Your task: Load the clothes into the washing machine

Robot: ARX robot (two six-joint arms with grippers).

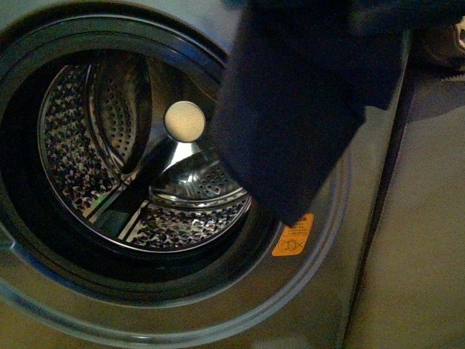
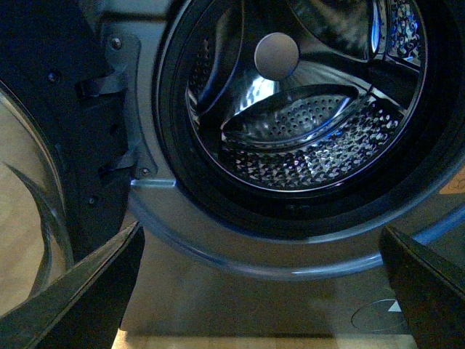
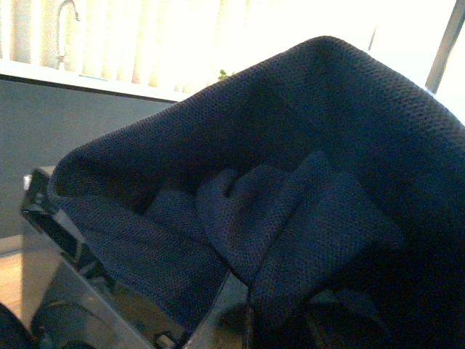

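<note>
The washing machine (image 1: 182, 305) fills the front view, its round porthole open onto the shiny perforated drum (image 1: 109, 145). A dark navy piece of the clothes (image 1: 298, 109) hangs from the upper right, covering the porthole's right rim above the orange sticker (image 1: 293, 236). In the right wrist view the ribbed knit clothes (image 3: 290, 182) bunch over my right gripper, which is shut on them with its fingers hidden. My left gripper (image 2: 261, 291) is open and empty, low in front of the drum (image 2: 305, 138), one dark finger (image 2: 80, 291) at each side.
The machine's door (image 2: 36, 182) stands swung open beside the porthole, glass bowl showing. A plain grey-brown panel (image 1: 414, 240) stands right of the machine. A pale floor strip (image 2: 254, 342) lies under the machine. A bright window with blinds (image 3: 145, 43) is behind the held clothes.
</note>
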